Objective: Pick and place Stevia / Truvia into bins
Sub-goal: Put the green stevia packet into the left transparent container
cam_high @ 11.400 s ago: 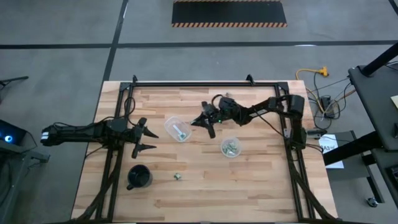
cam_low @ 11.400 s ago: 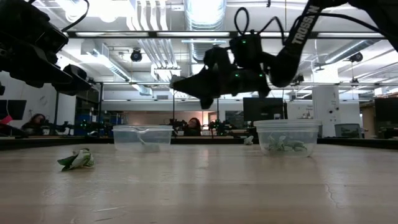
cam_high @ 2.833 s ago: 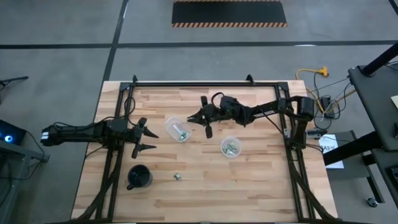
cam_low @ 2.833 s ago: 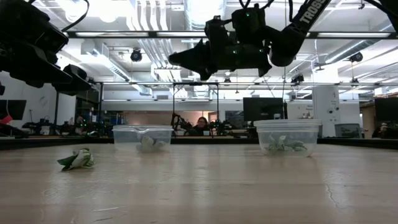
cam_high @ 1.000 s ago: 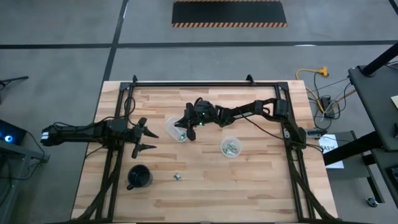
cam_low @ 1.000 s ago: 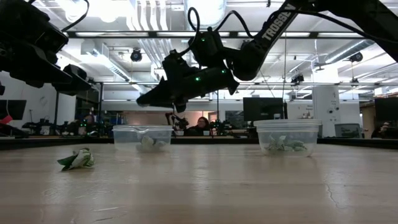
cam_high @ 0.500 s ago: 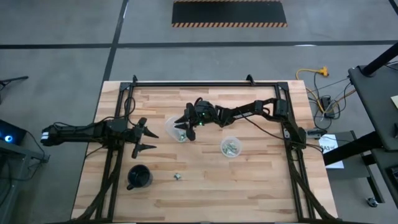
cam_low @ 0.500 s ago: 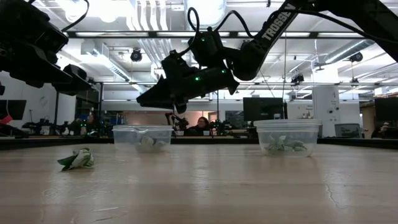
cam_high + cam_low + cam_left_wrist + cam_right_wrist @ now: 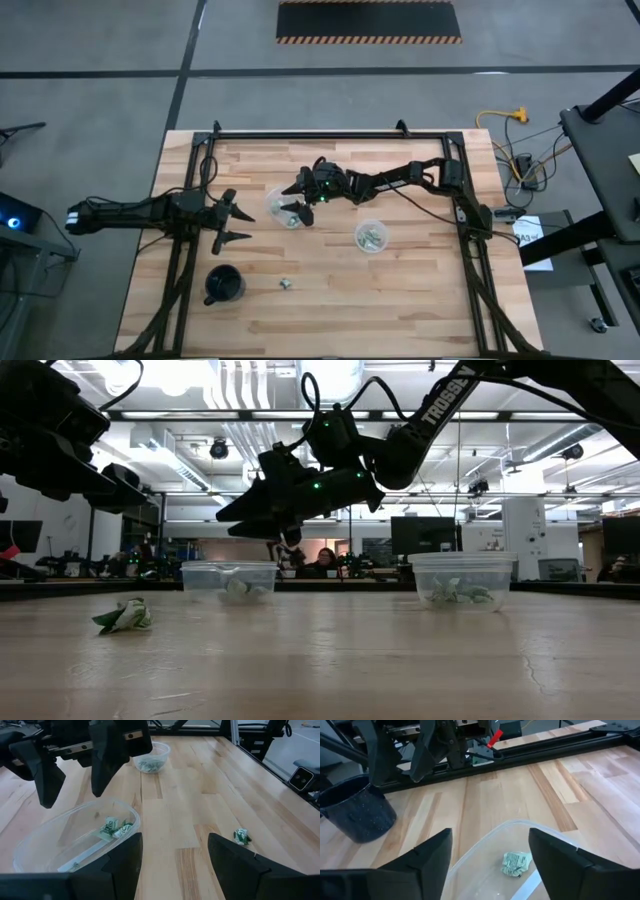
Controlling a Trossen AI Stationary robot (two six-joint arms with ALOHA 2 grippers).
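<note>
The right gripper [image 9: 291,210] hangs directly over the left-hand clear bin [image 9: 278,207], its jaws spread apart and holding nothing. In the right wrist view a crumpled green-and-white sweetener packet [image 9: 516,861] lies on the bin floor just below and between the jaws. The left wrist view shows two packets [image 9: 115,828] in that same bin, beneath the right arm's parted jaws.

The second bin [image 9: 370,236] sits behind the right jaws, back toward that arm's base, with several packets [image 9: 371,237] in it. One loose packet [image 9: 285,284] lies on the wooden surface [image 9: 420,300], well apart from both sets of jaws, nearer the black cup [image 9: 223,285]. From table height it shows as a crushed, folded wad [image 9: 124,616] rather than a flat sachet.

The left gripper [image 9: 232,221] waits with its jaws released, pointing toward the left-hand bin from beside it.

These packets look very light, soft and papery, so they should crumple rather than resist; a firm pinch is unlikely to harm them, though thin paper could tear or slide along the wood. The loose one is probably best taken across its bunched middle, jaws coming straight down either side of the raised fold, since flat edges offer little to catch.
</note>
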